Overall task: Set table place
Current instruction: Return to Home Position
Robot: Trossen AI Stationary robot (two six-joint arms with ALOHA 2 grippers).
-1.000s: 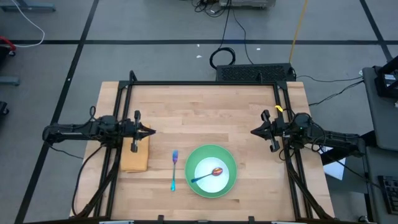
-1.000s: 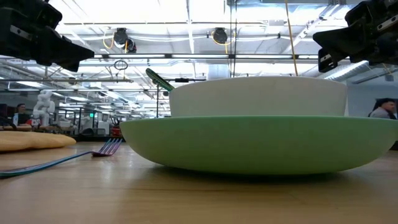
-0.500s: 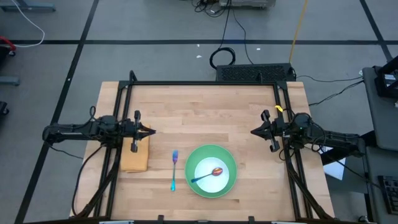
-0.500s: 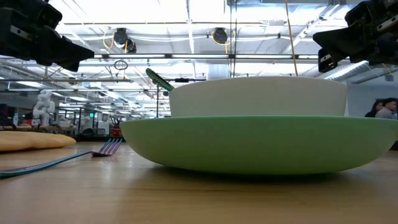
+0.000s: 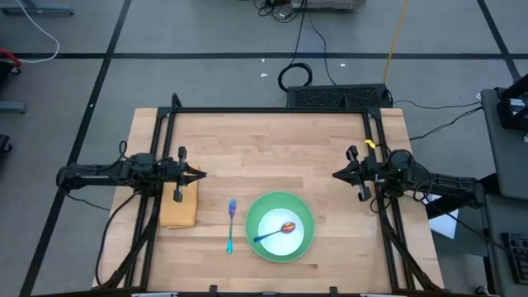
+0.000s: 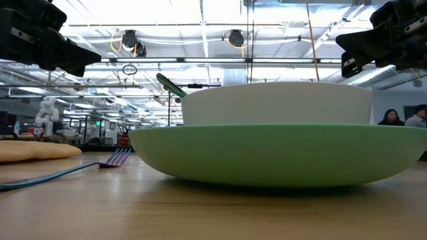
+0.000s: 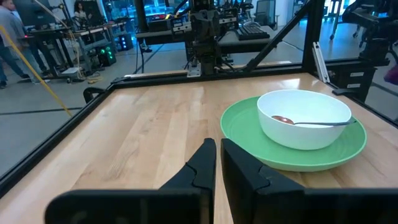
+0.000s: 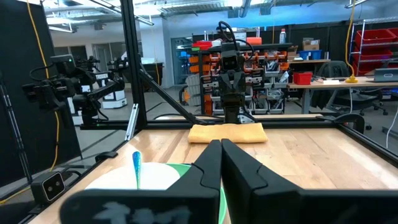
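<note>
Nothing on the table (image 5: 272, 140) has moved since the earlier frames, and both arms sit just as they were. Only a person (image 6: 390, 119) far back in the room, at the right edge of the low view, has shifted a little.

Your left gripper (image 5: 198, 174) is at the middle left of the high view, over the top edge of the tan cloth (image 5: 180, 213). Its fingers are pressed together and hold nothing. Your right gripper (image 5: 337, 175) is at the middle right, tips pointing in at the other arm. It is closed and empty too.

The place set lies low in the middle of the high view, lower in the frame than both grippers and between them. The white bowl (image 5: 268, 221) sits on the green plate (image 5: 307, 239), with the spoon (image 5: 276, 232) inside it (handle sticking out to the lower left). The fork (image 5: 231, 227) lies just left of the plate, its long line running up and down the frame. The cloth is left of the fork.

The left gripper is nearer the cloth and fork, and the right one is a bit nearer the plate. Since everything looks set, I think you only need to keep each arm still at its own side, away from the dishes.
</note>
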